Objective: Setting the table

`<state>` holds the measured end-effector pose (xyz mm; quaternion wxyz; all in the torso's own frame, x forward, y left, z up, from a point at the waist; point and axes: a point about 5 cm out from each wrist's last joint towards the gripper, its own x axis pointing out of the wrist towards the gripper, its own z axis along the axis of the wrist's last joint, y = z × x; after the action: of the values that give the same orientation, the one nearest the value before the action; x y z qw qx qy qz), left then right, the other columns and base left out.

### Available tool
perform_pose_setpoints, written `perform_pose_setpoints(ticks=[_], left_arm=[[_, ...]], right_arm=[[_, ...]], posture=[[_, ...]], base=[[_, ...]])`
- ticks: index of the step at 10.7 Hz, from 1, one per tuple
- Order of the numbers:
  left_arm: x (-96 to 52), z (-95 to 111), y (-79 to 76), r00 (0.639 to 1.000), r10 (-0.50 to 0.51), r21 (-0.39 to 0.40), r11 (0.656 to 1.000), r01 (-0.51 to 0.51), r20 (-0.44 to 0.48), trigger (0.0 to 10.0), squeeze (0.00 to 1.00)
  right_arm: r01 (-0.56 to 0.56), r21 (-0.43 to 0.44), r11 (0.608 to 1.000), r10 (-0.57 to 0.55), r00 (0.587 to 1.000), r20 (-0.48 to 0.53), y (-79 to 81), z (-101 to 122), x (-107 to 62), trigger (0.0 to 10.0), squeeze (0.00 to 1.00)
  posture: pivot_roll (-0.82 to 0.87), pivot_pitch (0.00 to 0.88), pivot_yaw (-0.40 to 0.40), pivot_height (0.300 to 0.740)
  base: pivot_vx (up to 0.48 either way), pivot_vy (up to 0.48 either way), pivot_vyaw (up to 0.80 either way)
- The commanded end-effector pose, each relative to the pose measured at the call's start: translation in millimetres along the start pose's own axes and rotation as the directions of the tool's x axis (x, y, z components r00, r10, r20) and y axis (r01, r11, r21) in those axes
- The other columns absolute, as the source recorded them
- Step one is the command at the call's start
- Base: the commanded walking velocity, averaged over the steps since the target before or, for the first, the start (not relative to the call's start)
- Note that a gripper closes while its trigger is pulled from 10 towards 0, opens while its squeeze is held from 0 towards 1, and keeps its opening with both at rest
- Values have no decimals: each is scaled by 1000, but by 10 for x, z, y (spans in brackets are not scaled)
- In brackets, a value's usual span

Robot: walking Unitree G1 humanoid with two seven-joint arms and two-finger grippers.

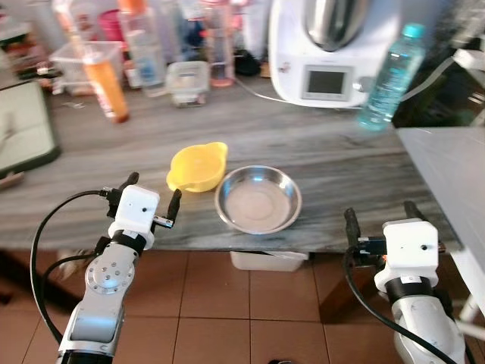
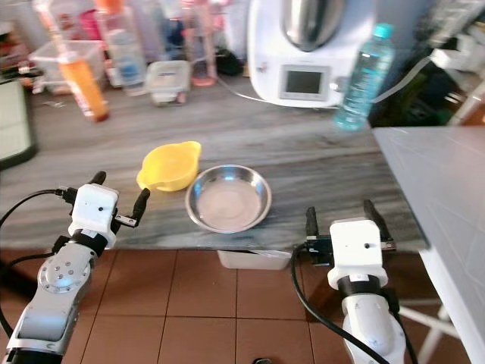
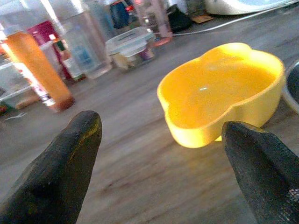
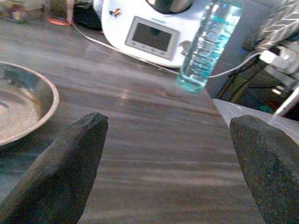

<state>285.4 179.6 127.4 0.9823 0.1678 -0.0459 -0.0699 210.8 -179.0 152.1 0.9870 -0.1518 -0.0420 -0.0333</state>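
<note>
A yellow plastic bowl [image 1: 197, 167] sits on the grey wooden counter [image 1: 318, 144], touching a shallow steel bowl [image 1: 258, 199] to its right. My left gripper [image 1: 153, 200] is open at the counter's front edge, just left of and nearer than the yellow bowl [image 3: 224, 93]. My right gripper [image 1: 381, 218] is open too, at the front edge to the right of the steel bowl [image 4: 18, 107]. Both hold nothing.
Along the back stand an orange bottle [image 1: 106, 83], clear containers [image 1: 188, 82], a white kitchen machine [image 1: 333, 53] and a blue water bottle [image 1: 386, 76]. A grey table [image 1: 447, 174] adjoins on the right. Tiled floor [image 1: 227, 303] lies below.
</note>
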Motion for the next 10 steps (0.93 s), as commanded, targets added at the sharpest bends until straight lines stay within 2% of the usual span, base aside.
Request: perform_pose_setpoints(ticks=[1,8,10], left_arm=[[-26,-10,20,1000,0,2,1000,0,-9,10000,0],[-3,-32,14,1000,-23,24,999,24,-13,10000,0],[-11,-32,5,1000,-28,46,999,28,-2,10000,0]], right_arm=[[-7,7,1000,7,1000,21,14,48,-14,10000,0],[-11,4,1000,11,1000,15,45,20,-15,10000,0],[-15,5,1000,15,1000,15,57,10,-10,10000,0]], posture=[[7,96,31,740],[6,99,39,740],[10,94,41,740]], base=[[0,307,0],[0,461,0],[0,0,0]])
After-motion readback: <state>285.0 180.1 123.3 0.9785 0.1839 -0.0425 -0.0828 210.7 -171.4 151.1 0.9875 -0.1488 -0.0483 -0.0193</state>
